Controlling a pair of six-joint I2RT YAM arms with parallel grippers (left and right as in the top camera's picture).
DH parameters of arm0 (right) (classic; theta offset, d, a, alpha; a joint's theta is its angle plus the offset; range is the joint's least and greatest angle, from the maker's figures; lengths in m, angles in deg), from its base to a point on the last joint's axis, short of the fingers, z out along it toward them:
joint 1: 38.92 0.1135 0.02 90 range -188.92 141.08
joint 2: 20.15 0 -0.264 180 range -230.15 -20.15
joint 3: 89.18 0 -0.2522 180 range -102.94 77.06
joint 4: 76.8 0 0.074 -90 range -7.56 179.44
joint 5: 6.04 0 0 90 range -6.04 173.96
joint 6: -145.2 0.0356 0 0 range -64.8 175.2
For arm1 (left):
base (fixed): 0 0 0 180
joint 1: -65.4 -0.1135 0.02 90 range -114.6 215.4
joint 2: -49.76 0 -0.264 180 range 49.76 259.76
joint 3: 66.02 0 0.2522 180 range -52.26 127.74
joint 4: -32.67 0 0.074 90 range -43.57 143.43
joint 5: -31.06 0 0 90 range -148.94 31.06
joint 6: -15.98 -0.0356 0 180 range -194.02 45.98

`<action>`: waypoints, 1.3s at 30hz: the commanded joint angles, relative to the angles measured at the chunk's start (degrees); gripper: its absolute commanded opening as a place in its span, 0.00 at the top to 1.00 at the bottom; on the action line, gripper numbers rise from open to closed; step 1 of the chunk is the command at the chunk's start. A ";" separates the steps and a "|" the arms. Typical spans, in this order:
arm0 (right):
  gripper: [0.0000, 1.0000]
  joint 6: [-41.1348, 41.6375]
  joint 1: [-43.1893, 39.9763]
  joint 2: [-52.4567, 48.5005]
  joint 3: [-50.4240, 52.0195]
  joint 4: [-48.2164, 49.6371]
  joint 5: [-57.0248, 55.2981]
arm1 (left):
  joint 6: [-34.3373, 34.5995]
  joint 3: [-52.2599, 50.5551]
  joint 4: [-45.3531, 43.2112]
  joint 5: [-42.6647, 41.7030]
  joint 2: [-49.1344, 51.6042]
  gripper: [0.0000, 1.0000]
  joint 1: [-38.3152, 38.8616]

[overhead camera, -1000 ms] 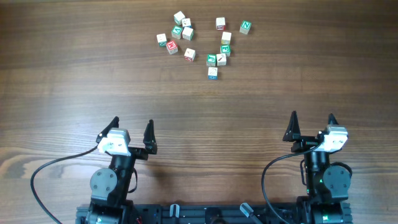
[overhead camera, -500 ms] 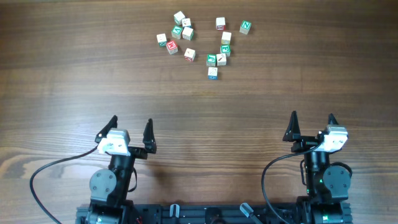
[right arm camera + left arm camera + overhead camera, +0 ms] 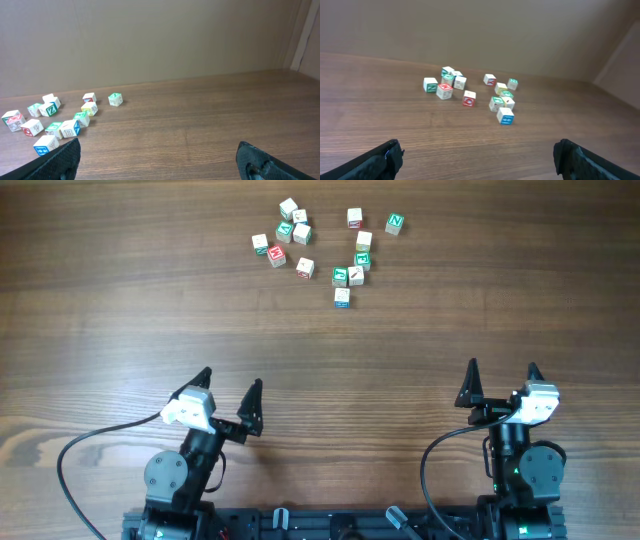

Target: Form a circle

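Left gripper (image 3: 232,377) has swung toward the scattered cubes (image 3: 305,267), jaws spread, ready to reach; right gripper (image 3: 502,365) spread, parked.

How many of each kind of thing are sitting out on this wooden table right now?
wooden letter cubes: 14, in a loose scatter at the far side
robot grippers: 2, the left gripper and the right gripper, both open and empty
Total: 16
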 commanded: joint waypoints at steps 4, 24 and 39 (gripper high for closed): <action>0.00 -0.50 0.22 0.31 -0.39 0.33 0.48 | 6.80 2.95 0.31 -2.32 1.36 0.00 -0.42; 0.00 -0.48 0.22 0.24 -0.39 0.31 0.50 | 3.96 55.25 25.27 -15.02 52.48 0.00 -0.42; 0.00 -0.50 0.22 0.24 -0.39 0.31 0.48 | -3.43 67.30 20.09 -8.61 90.31 0.00 2.99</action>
